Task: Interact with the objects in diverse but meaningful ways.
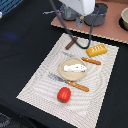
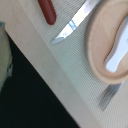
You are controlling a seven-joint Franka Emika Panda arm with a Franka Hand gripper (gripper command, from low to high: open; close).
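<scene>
A white fish-like piece (image 1: 74, 66) lies on a tan plate (image 1: 73, 75) in the middle of a striped placemat (image 1: 40, 85). A yellow ridged bread loaf (image 1: 96, 49) sits at the mat's far right in the exterior view. A red tomato (image 1: 63, 94) sits near the front edge. A dark reddish-brown sausage stick (image 1: 71, 43) lies at the mat's far edge. The wrist view shows the sausage (image 2: 47, 11), the plate (image 2: 100, 55) and the fish piece (image 2: 119, 52). The arm's white body (image 1: 77, 6) and grey fingers show, high above the far edge. Fingers show in both views.
An orange-handled knife (image 1: 91, 61) lies beyond the plate, its blade (image 2: 75, 22) near the sausage. An orange-handled fork (image 1: 77, 86) lies in front of the plate, tines (image 2: 109, 95) in the wrist view. Grey pots (image 1: 97, 14) stand on a pink board (image 1: 95, 29) at the back.
</scene>
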